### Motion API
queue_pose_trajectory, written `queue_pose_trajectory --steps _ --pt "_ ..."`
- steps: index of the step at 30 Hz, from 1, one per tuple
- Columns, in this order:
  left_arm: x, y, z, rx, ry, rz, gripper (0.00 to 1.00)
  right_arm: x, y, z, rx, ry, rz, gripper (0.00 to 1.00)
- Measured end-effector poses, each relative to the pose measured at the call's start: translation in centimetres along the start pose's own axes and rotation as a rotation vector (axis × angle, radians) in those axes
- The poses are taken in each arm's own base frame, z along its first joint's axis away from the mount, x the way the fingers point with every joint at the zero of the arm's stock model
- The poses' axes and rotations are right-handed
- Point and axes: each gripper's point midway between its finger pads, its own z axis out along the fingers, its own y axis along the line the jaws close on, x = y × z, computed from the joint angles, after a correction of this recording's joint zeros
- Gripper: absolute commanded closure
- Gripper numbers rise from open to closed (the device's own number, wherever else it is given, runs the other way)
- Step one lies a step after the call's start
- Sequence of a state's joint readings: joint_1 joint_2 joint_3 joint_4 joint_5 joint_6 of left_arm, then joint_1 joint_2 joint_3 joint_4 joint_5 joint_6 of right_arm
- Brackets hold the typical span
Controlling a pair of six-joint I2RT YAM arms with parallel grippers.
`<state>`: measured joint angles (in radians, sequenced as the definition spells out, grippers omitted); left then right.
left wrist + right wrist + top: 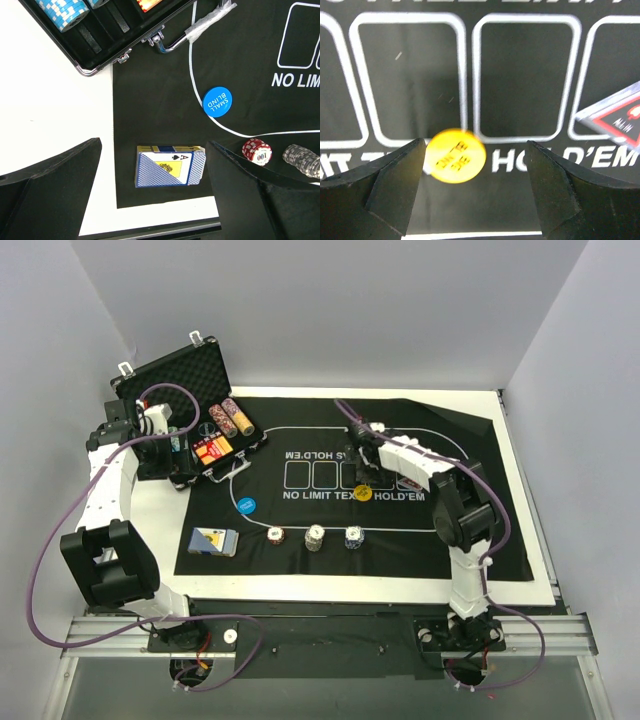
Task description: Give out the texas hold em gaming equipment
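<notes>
My right claw [475, 146] stood open over the yellow button [455, 155], which lay on the printed mat [520, 85] close beside one jaw, so I feared a careless lift could drag it askew.

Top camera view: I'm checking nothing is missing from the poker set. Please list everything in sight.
Case: one, black, open, table's far left.
Chip rows: at least two, mixed colours, inside the case.
Mat: one, black with white print, table centre.
Card deck: one, blue-backed, mat's near-left corner.
Chip stacks: three, red, grey, blue, a row along the mat's near side.
Blue disc: one, mat's left side.
Yellow disc: one, mid-mat.
Left gripper: one, black, open, raised at left.
Right gripper: one, black, open, over the yellow disc.
</notes>
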<state>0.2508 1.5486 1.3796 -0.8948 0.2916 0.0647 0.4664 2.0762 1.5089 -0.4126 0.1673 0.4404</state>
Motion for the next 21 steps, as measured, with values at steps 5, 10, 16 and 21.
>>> queue_pose_trajectory --steps 5,10,16,21 --pt "0.0 0.1 0.0 -0.003 0.001 0.003 0.03 2.5 2.3 -2.2 -0.049 -0.001 -0.064 0.21" --pt "0.0 0.1 0.0 -0.003 0.001 0.003 0.03 3.2 2.3 -2.0 -0.050 0.006 -0.061 0.26" --pt "0.0 0.1 0.0 -0.003 0.001 0.003 0.03 3.4 2.2 -1.8 -0.049 0.009 -0.047 0.42" --pt "0.0 0.1 0.0 -0.007 0.001 0.004 0.03 3.2 2.5 -1.6 -0.056 -0.001 -0.036 0.52"
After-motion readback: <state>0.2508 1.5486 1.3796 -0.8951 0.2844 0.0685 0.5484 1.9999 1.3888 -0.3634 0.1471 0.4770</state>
